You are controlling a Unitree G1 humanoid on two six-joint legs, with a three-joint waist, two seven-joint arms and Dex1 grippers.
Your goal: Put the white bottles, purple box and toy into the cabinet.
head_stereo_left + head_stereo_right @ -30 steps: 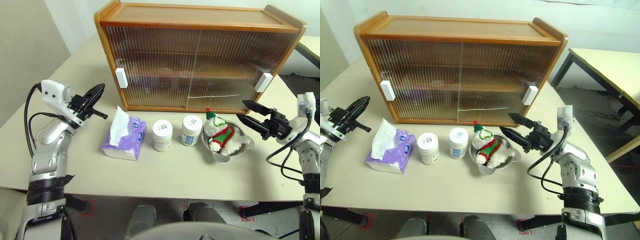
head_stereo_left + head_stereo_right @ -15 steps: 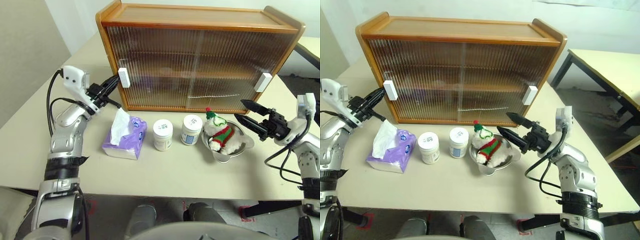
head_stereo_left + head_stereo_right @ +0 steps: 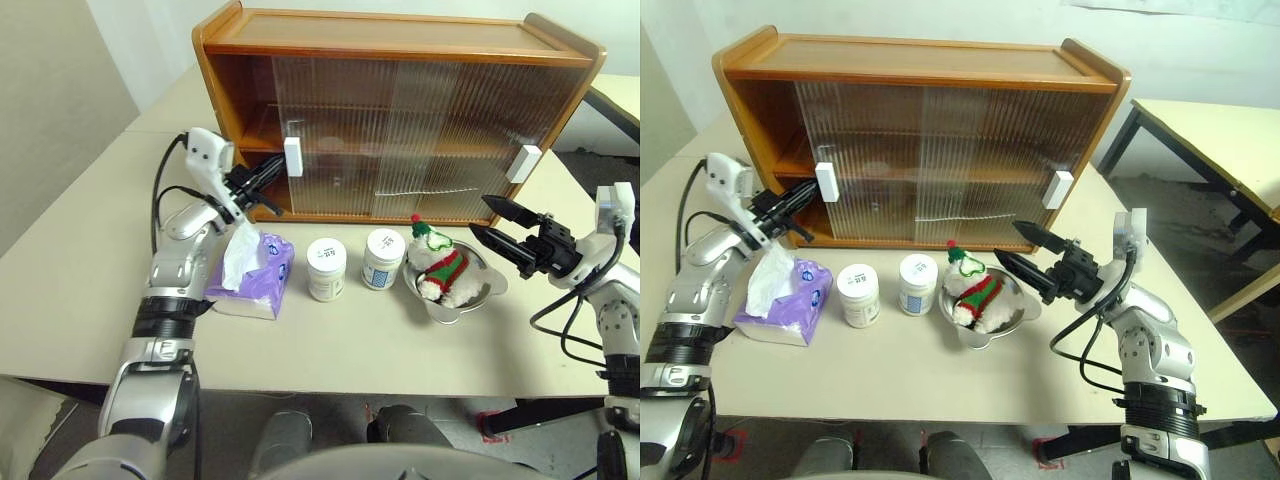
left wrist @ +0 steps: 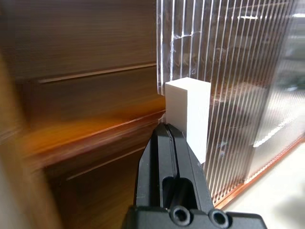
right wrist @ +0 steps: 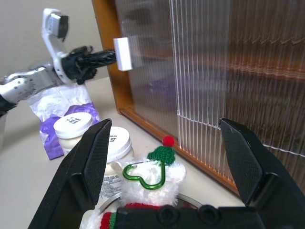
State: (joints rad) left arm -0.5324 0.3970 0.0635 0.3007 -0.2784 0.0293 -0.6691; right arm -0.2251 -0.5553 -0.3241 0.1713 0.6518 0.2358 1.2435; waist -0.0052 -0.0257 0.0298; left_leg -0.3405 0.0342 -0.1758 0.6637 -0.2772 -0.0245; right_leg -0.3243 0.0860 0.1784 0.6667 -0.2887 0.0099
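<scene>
the right gripper hovers over the right part of the desk, its jaws spread wide and holding nothing, tips aimed at the toy and apart from it. the toy, one plush figure in a red-and-green sweater and a green hat with a red tip, lies in one shallow steel bowl; a green clip hangs at its hat.

left of the bowl, the two white bottles stand upright in a row, well back from the near edge: one with a bluish label just beside the bowl, the other left of it, a small gap between them. print shows on both lids and labels, too small to read.

further left lies the one purple box, white tissue rising from its top.

beyond these, the left gripper has its jaws pressed together, the tip against the left side of a white handle on the cabinet. that ribbed door stands partly slid aside, baring the left end of both wooden shelves. a second white handle sits on the other door near the cabinet's right end.
</scene>
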